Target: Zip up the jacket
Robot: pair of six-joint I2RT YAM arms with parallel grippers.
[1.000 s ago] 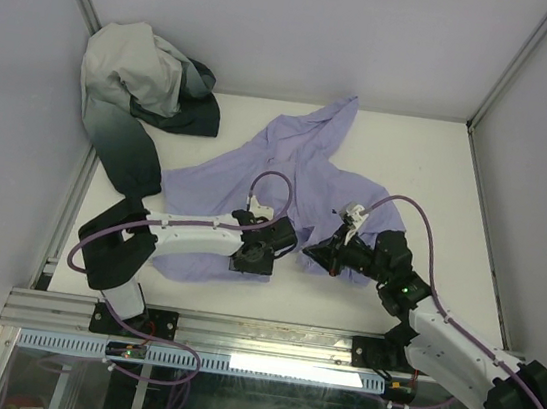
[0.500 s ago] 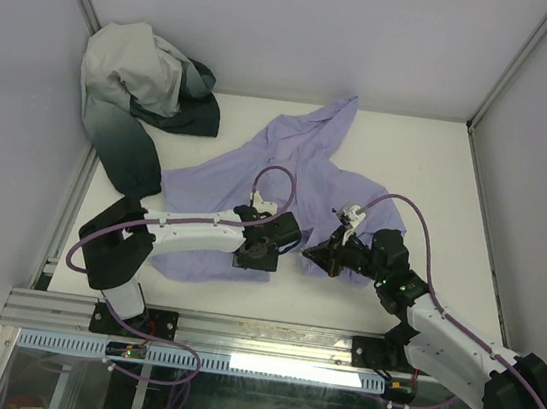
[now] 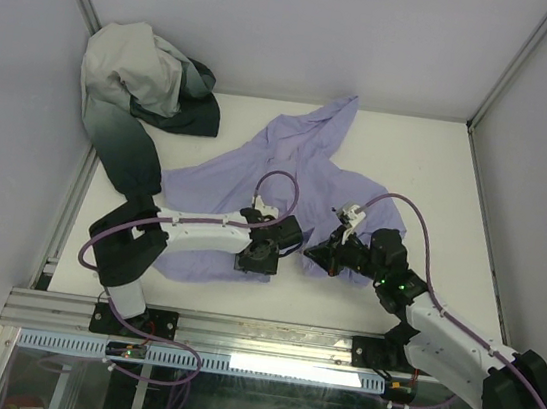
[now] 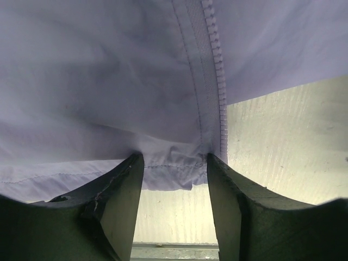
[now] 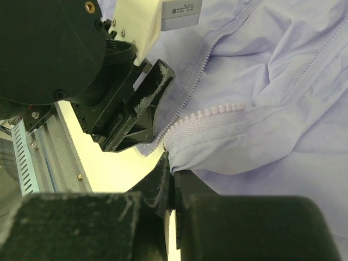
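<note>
The lavender jacket (image 3: pixel 294 167) lies spread and wrinkled on the white table, unzipped at its near end. My left gripper (image 3: pixel 259 256) is open over the near hem. In the left wrist view its fingers (image 4: pixel 124 187) straddle the hem corner (image 4: pixel 174 168), and the zipper teeth (image 4: pixel 216 60) run up beside the right finger. My right gripper (image 3: pixel 317 254) is just to the right. In the right wrist view its jaws (image 5: pixel 174 173) are shut on the bottom of the other zipper edge (image 5: pixel 206 117). The left gripper (image 5: pixel 133 109) shows close by there.
A white and dark green garment (image 3: pixel 141 96) is heaped at the back left corner. The metal rail (image 3: pixel 236 336) runs along the table's front edge just below both grippers. Side walls and frame posts (image 3: pixel 514 65) close in the table.
My left arm has folded a little and its gripper has edged slightly right along the hem. The right gripper has held its grip and barely moved.
</note>
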